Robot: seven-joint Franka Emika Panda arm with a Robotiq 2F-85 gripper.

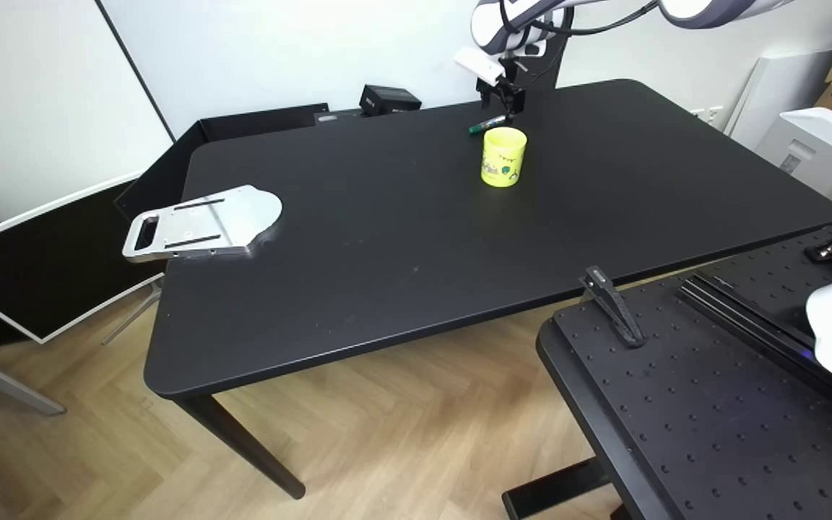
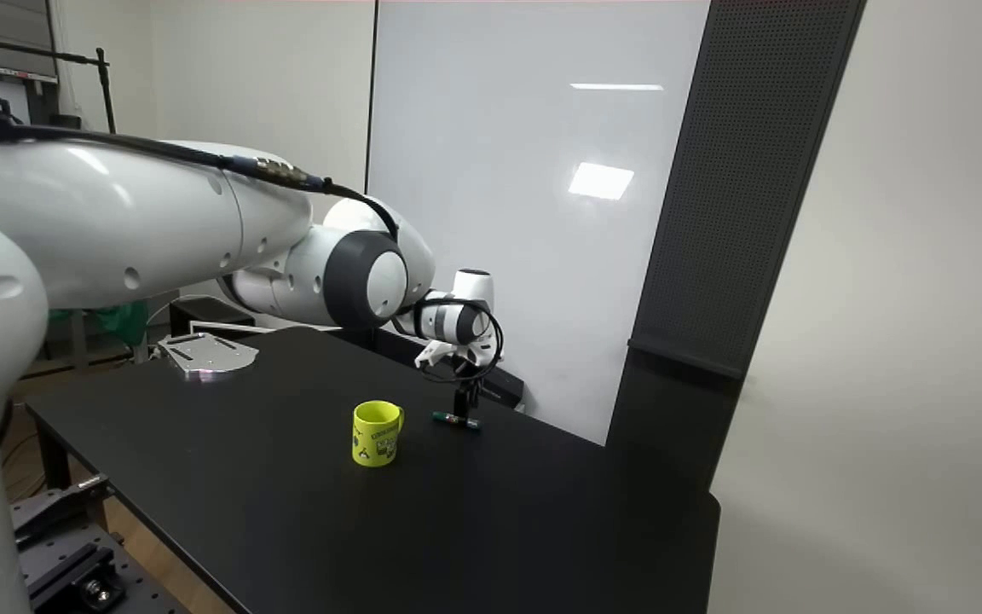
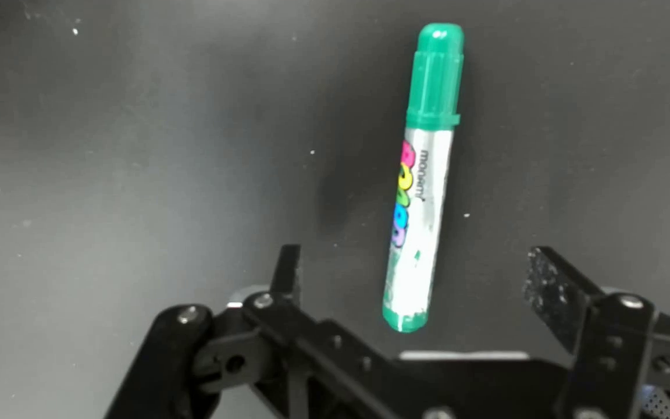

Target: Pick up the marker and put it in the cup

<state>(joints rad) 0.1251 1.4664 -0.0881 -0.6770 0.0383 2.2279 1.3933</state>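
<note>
The marker (image 3: 425, 180) lies on the black table in the wrist view, its green cap toward the top and its white body running down between my fingers. My gripper (image 3: 414, 251) is open, with one finger on each side of the marker's lower end and a gap on both sides. In both exterior views the gripper (image 1: 500, 107) (image 2: 462, 402) points down over the marker (image 1: 484, 126) (image 2: 447, 419). The yellow cup (image 1: 503, 157) (image 2: 376, 435) stands upright close to the marker. Its handle shows in an exterior view, and its inside holds nothing that I can see.
A flat silver handled plate (image 1: 203, 222) (image 2: 208, 354) lies at the table's far end, partly over the edge. Black boxes (image 1: 389, 100) stand behind the table beside a white wall panel. A separate black perforated bench (image 1: 676, 404) adjoins the table (image 1: 358, 238).
</note>
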